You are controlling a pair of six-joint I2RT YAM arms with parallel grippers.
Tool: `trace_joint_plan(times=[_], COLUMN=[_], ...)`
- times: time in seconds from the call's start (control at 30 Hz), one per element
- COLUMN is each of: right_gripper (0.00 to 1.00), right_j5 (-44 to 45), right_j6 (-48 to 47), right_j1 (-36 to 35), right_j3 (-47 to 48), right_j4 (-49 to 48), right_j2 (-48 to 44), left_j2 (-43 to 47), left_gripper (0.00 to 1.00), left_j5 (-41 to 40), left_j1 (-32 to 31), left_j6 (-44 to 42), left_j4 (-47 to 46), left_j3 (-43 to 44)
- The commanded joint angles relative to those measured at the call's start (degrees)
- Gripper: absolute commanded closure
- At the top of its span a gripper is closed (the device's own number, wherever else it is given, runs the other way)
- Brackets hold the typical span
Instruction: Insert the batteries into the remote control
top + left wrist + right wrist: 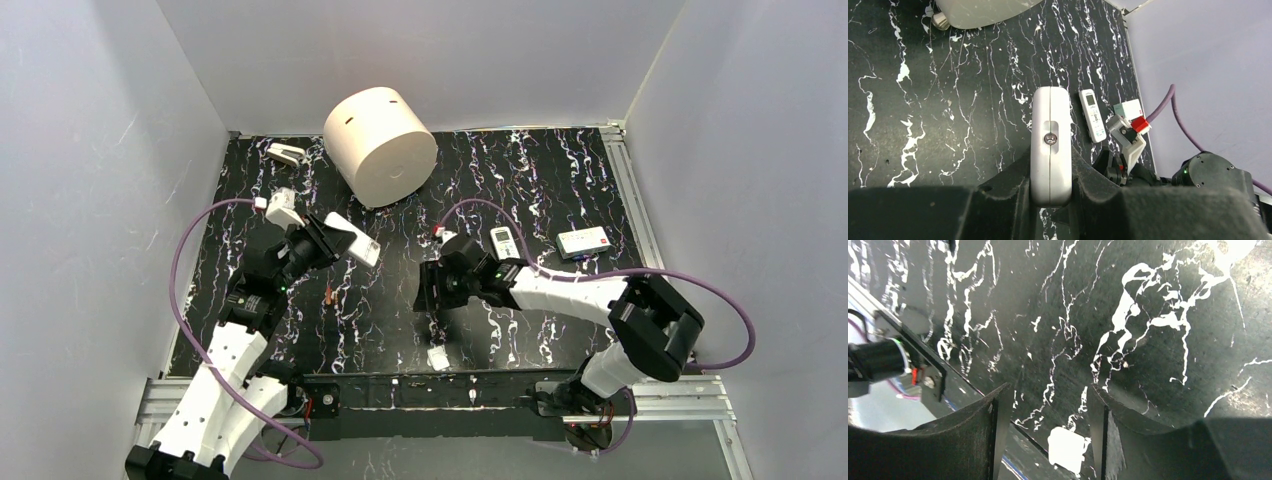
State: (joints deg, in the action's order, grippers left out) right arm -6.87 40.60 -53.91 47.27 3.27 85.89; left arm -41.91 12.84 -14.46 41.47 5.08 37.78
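My left gripper point(322, 243) is shut on a white remote control point(351, 238) and holds it above the mat's left half. In the left wrist view the remote point(1050, 125) stands edge-on between the jaws of this gripper point(1050, 167). Two tiny orange-red batteries lie on the mat just below that gripper. I cannot make out any other battery. My right gripper point(431, 293) is open and empty at mid-table. In the right wrist view this gripper point(1048, 432) hangs over the small white cover piece point(1066, 447), which lies on the mat near the front edge point(437, 357).
A second white remote point(504, 242) and a white box with red marking point(583, 241) lie to the right. A large white cylinder point(380, 143) lies on its side at the back. A small white device point(286, 153) sits at the back left.
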Motion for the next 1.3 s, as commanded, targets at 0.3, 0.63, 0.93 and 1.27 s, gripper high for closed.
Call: trace_joint_plan(times=[0.3,0.63,0.93,1.27], right_gripper=[0.31,0.51,0.76,0.99], right_j5=[21.2,21.5,21.7,32.4], right_j6=[-7.6,-4.5,-3.0,1.2], right_j1=[-17.4,-23.9,-25.2,-22.6], right_j3=[5.5,9.2,11.2,12.1], right_j4=[21.1,23.8,24.4,29.4], right_j2=[-0.9,4.6,9.5,10.4], left_j2=[3.1,4.0,4.2,4.0], left_gripper=[1.0,1.0,1.0,1.0], left_j5=[-1.7,-5.5,-6.3,1.9], left_j1=[0.1,0.1,0.2,0.1], left_j6=[-3.5,-4.5,-5.5,-8.5], left_j4=[3.8,5.9,7.1,2.6], left_j3=[0.8,1.0,1.3,0.2])
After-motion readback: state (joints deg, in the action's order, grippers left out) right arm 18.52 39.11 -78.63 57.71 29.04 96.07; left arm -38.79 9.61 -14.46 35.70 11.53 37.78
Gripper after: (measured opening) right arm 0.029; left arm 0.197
